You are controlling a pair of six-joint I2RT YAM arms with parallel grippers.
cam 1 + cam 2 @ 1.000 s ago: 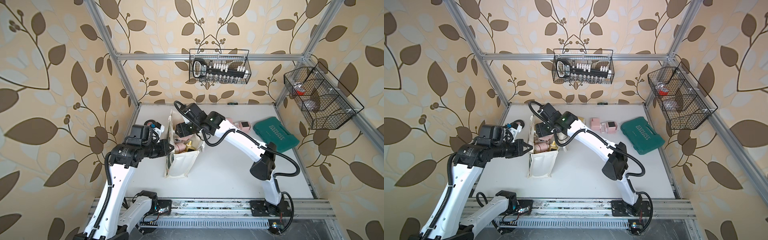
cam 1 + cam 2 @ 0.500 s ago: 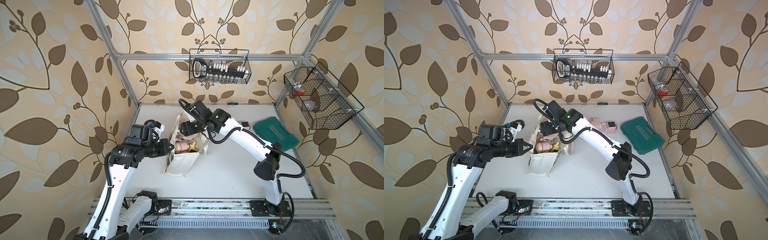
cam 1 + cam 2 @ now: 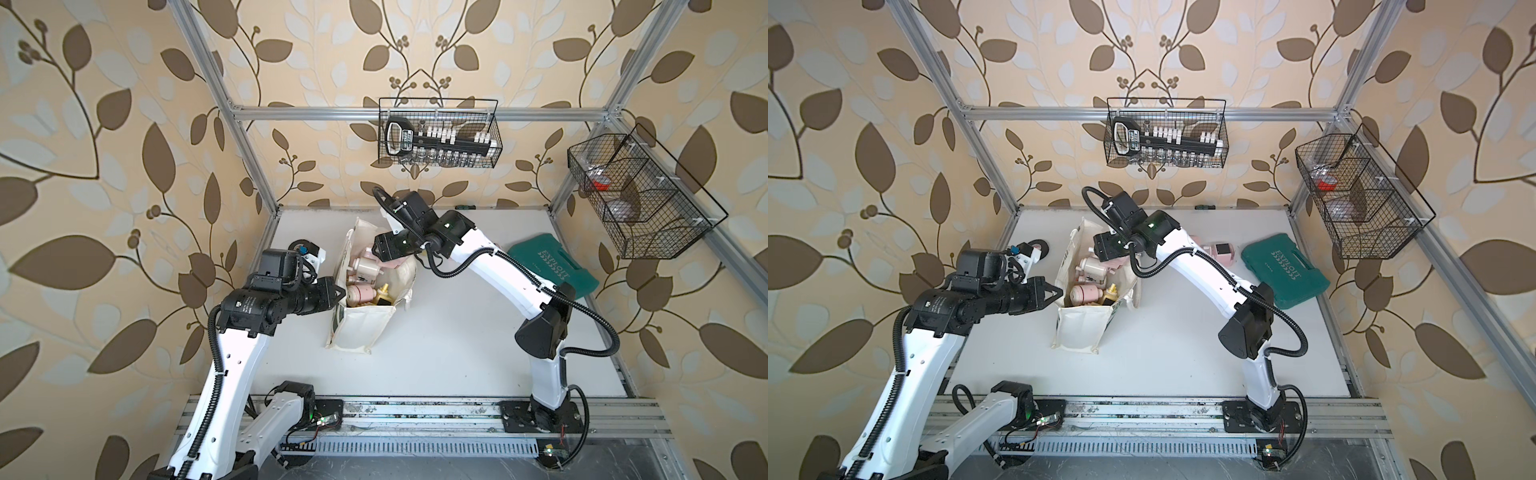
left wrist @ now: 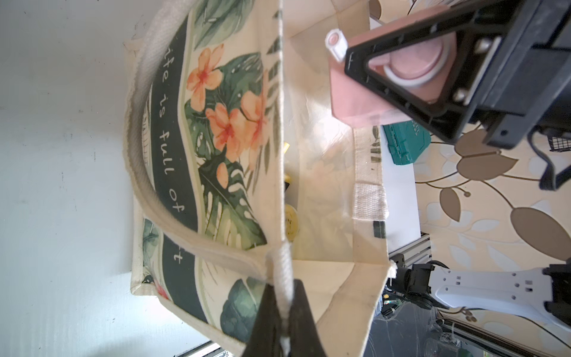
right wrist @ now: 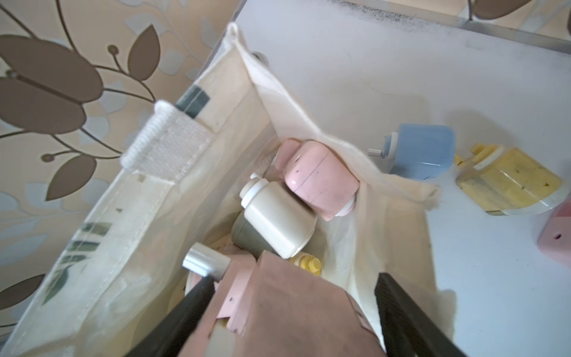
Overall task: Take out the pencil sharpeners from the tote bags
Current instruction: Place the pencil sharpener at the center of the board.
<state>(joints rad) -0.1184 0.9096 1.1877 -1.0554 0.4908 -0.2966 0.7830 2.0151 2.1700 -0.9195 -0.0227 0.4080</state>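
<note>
The cream tote bag [image 3: 357, 332] [image 3: 1079, 328] stands open left of the table's middle, its leaf-and-flower face [image 4: 216, 139] toward my left arm. My left gripper [image 3: 341, 294] [image 4: 282, 287] is shut on the bag's rim at the white handle strap. My right gripper [image 3: 392, 257] [image 5: 295, 279] hangs over the bag's mouth, shut on a pink pencil sharpener [image 5: 293, 309] [image 4: 355, 102]. Inside the bag lie a pink [image 5: 321, 179], a cream [image 5: 278, 222] and further sharpeners. Blue [image 5: 420, 151], yellow [image 5: 509, 182] and pink [image 3: 1223, 253] sharpeners lie on the table beyond the bag.
A teal EXPLOIT case [image 3: 552, 266] lies at the table's right. Black wire baskets hang on the back wall [image 3: 438, 137] and the right wall [image 3: 636, 199]. The metal frame rail runs along the table's front edge [image 3: 415, 419].
My right gripper has moved right and up out of the bag with the pink sharpener in it. The bag's mouth has spread wider. The left arm has stayed put.
</note>
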